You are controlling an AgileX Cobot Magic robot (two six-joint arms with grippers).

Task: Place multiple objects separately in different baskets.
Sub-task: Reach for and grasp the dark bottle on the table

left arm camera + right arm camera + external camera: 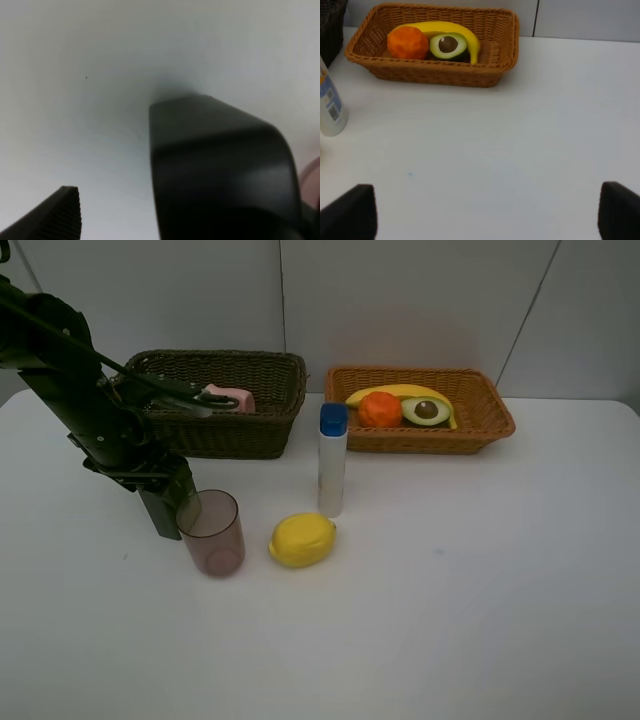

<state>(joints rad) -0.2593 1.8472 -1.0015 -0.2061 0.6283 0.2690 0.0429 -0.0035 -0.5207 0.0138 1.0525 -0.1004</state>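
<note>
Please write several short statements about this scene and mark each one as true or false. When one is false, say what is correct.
1. The lemon lies on the table, outside both baskets. True.
2. The orange basket holds the banana, the orange and the avocado half. True.
3. The white bottle with the blue cap lies on its side. False: it stands upright on the table.
4. The tumbler sits inside a basket. False: it stands on the table, next to the lemon.
5. The left tool is open and is at the tumbler. True.
</note>
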